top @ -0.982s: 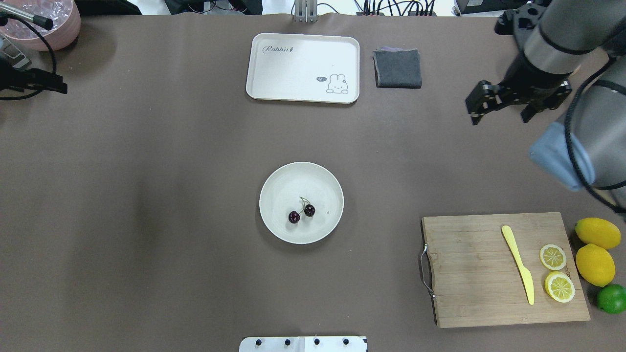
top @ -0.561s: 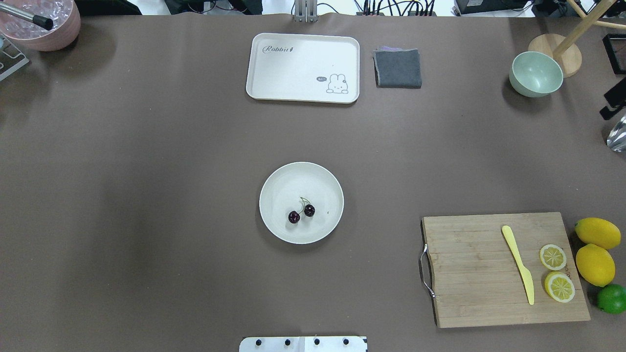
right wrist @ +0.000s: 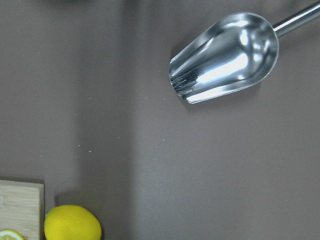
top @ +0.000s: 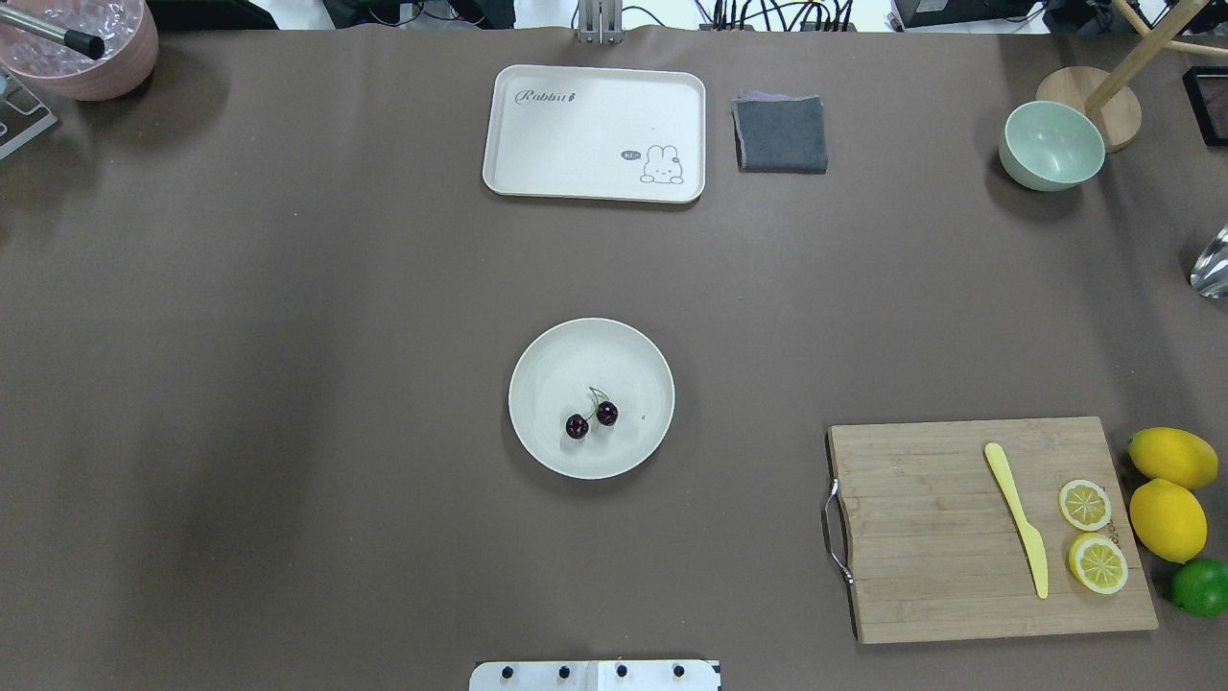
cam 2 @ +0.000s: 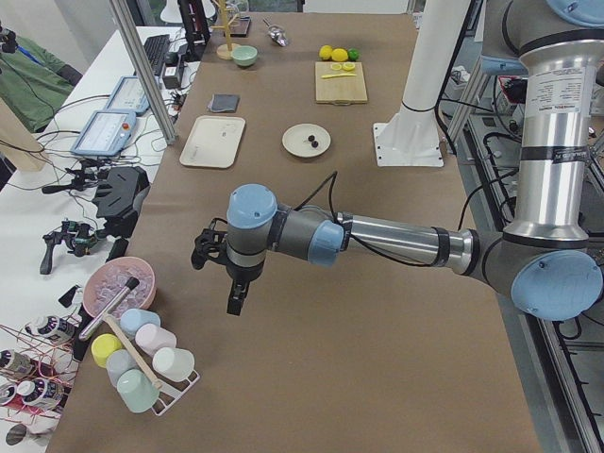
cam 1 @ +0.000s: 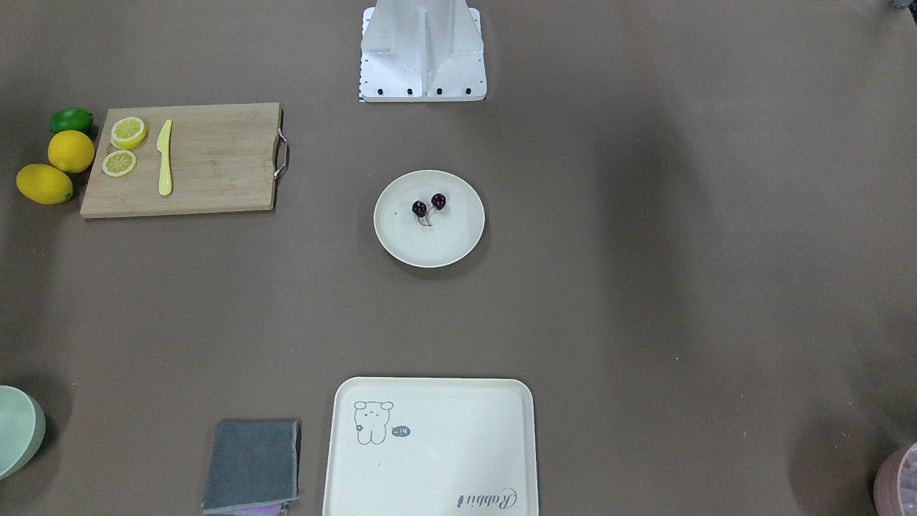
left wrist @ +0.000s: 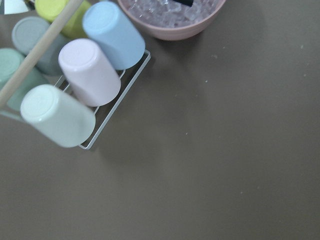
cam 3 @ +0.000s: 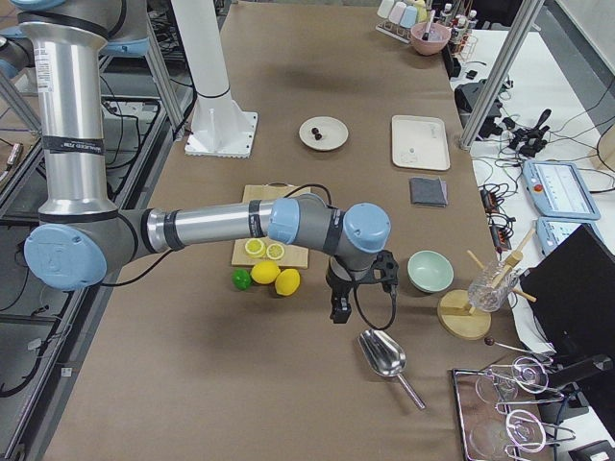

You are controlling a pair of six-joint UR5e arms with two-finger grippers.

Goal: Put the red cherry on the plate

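Observation:
The red cherry (top: pixel 606 414), a pair of dark glossy fruits joined by thin stems, lies inside the round cream plate (top: pixel 576 355) at the table's middle, also seen in the front view as cherry (cam 1: pixel 419 208) on plate (cam 1: pixel 437 247). No gripper is near it. My left gripper (cam 2: pixel 217 281) shows only in the left side view, hovering over the table end by the cup rack. My right gripper (cam 3: pixel 360 296) shows only in the right side view, above the table between the lemons and a metal scoop. Both are open.
A rabbit tray (top: pixel 595 132) and a grey cloth (top: pixel 780 134) lie at the far edge. A green bowl (top: pixel 1050 146) stands far right. The cutting board (top: pixel 988 528) holds a yellow knife and lemon slices, with lemons (top: pixel 1168 518) and a lime beside it. A scoop (right wrist: pixel 225 57) lies under the right wrist.
The right arm has swung out of the overhead view to the right, uncovering the green bowl. The left arm's parts at the left edge have also gone. Cherry and plate have not moved.

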